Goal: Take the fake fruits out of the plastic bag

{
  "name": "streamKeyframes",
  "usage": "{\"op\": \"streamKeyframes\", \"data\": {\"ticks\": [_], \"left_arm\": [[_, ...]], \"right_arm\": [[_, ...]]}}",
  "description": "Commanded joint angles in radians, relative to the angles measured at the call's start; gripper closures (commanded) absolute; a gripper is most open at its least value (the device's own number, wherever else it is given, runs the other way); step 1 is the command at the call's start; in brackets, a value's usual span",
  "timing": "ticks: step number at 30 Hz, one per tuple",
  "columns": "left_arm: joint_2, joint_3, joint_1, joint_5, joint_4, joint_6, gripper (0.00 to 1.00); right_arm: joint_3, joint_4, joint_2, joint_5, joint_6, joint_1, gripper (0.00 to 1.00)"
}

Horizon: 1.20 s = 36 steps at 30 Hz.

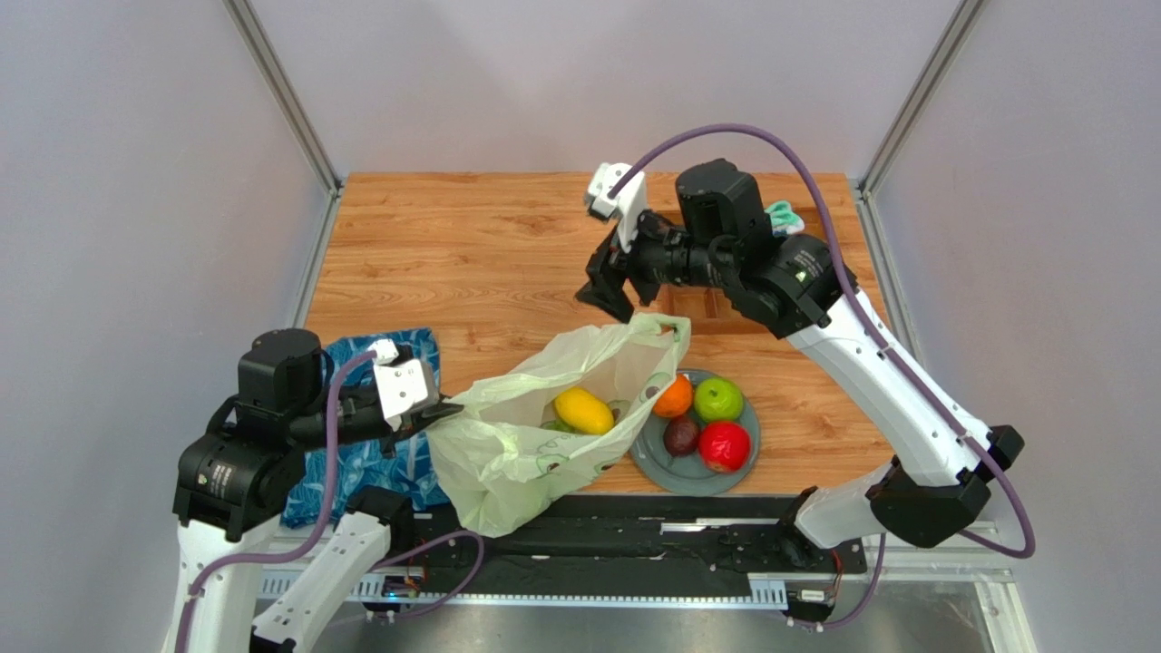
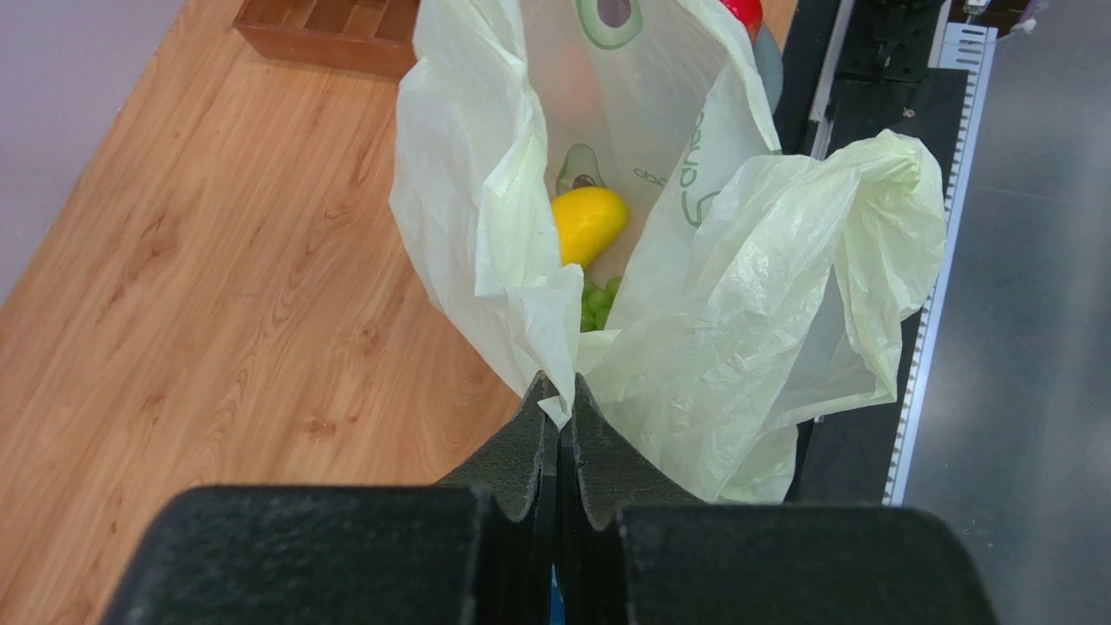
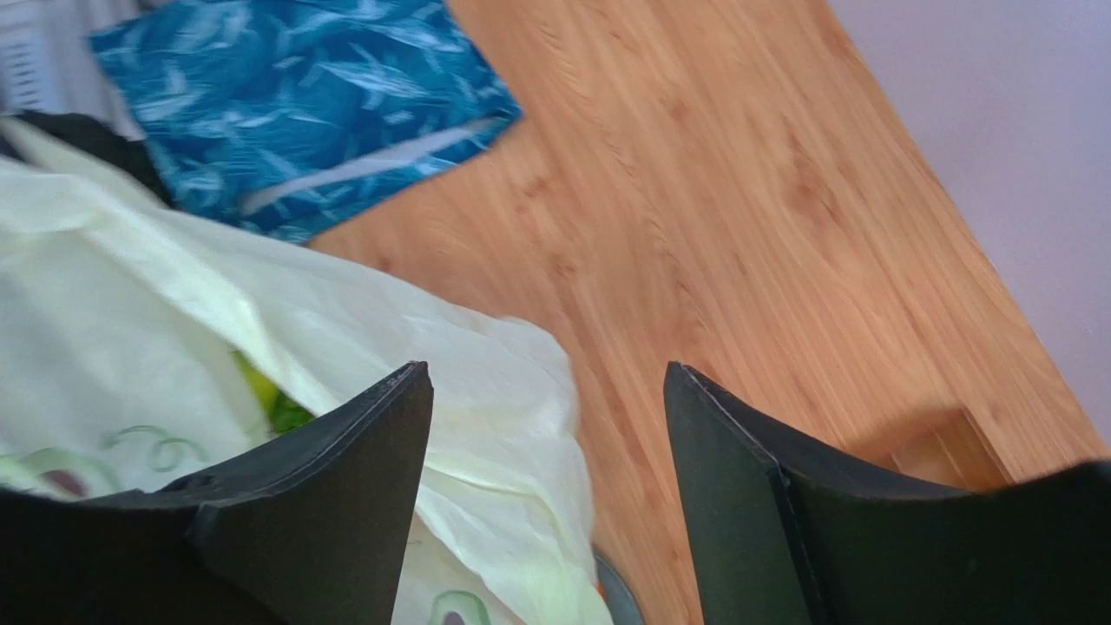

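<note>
The pale yellow-green plastic bag (image 1: 525,456) lies open at the front of the table. A yellow mango (image 1: 583,410) shows in its mouth. In the left wrist view the mango (image 2: 590,222) lies deep in the bag (image 2: 743,287), with green grapes (image 2: 600,302) below it. My left gripper (image 1: 439,408) is shut on the bag's near rim (image 2: 561,397). My right gripper (image 1: 613,293) hangs open just above the bag's far rim, its fingers (image 3: 545,378) empty over the bag (image 3: 157,313). An orange (image 1: 673,397), green apple (image 1: 718,399), dark fruit (image 1: 682,436) and red apple (image 1: 724,446) sit on a grey plate (image 1: 652,470).
A blue leaf-patterned bag (image 1: 357,456) lies flat under my left arm and shows in the right wrist view (image 3: 300,91). A wooden box (image 2: 326,33) stands behind the plate. Teal-and-white socks (image 1: 784,215) sit at the back right. A black rail (image 1: 682,524) runs along the front edge.
</note>
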Motion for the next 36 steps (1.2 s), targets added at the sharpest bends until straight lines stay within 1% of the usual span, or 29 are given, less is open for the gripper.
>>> {"op": "streamKeyframes", "data": {"ticks": [1,3,4,5,6,7,8,10,11,14,18,20,22,24,26,30,32,33,34,36], "left_arm": [[0.025,0.021,0.001,0.036,0.059,-0.048,1.00],[0.023,0.014,0.001,0.034,0.093,-0.080,1.00],[0.025,0.011,0.001,0.034,0.102,-0.096,1.00],[0.026,0.010,0.001,0.035,0.113,-0.102,1.00],[0.026,0.010,0.001,0.032,0.119,-0.108,1.00],[0.026,0.011,0.001,0.029,0.123,-0.117,1.00],[0.031,0.011,0.001,0.028,0.131,-0.120,1.00],[0.034,0.011,0.001,0.028,0.139,-0.126,1.00],[0.039,0.011,0.001,0.029,0.143,-0.126,1.00],[0.048,0.011,0.001,0.031,0.163,-0.145,1.00],[0.057,0.002,0.001,0.023,0.197,-0.178,1.00],[0.068,-0.007,0.001,0.031,0.203,-0.183,1.00],[0.071,-0.018,0.001,0.034,0.212,-0.192,1.00],[0.074,-0.030,0.001,0.029,0.219,-0.192,1.00],[0.083,-0.036,0.001,0.019,0.237,-0.194,1.00],[0.120,-0.026,0.001,0.019,0.275,-0.228,1.00],[0.138,-0.010,0.001,0.023,0.281,-0.234,1.00],[0.145,0.008,0.001,0.019,0.285,-0.250,1.00],[0.151,0.016,0.001,0.013,0.283,-0.255,1.00],[0.155,0.048,0.001,0.025,0.259,-0.249,1.00]], "right_arm": [[0.018,-0.096,0.024,-0.197,-0.062,0.117,0.34],[-0.011,-0.106,0.035,-0.224,-0.084,0.151,0.40],[-0.019,-0.104,0.044,-0.248,-0.087,0.148,0.47],[-0.002,-0.139,0.061,-0.254,-0.110,0.146,0.50],[0.019,-0.173,0.111,-0.267,-0.136,0.146,0.53],[0.050,-0.250,0.136,-0.292,-0.160,0.146,0.58],[0.113,-0.286,0.163,-0.308,-0.203,0.146,0.60],[0.167,-0.369,0.222,-0.354,-0.234,0.148,0.63],[0.199,-0.385,0.236,-0.365,-0.254,0.149,0.64],[0.207,-0.437,0.265,-0.377,-0.283,0.161,0.67],[0.147,-0.441,0.247,-0.377,-0.318,0.166,0.70],[0.121,-0.383,0.196,-0.360,-0.314,0.175,0.71],[0.064,-0.301,0.149,-0.322,-0.299,0.195,0.70],[0.043,-0.276,0.095,-0.325,-0.318,0.209,0.69],[0.040,-0.296,0.079,-0.325,-0.340,0.232,0.69],[0.050,-0.384,0.119,-0.354,-0.387,0.235,0.73],[0.041,-0.395,0.139,-0.362,-0.386,0.235,0.75],[0.035,-0.391,0.148,-0.366,-0.386,0.235,0.77],[0.024,-0.371,0.145,-0.366,-0.369,0.235,0.78],[-0.034,-0.298,0.141,-0.310,-0.345,0.249,0.78]]}}
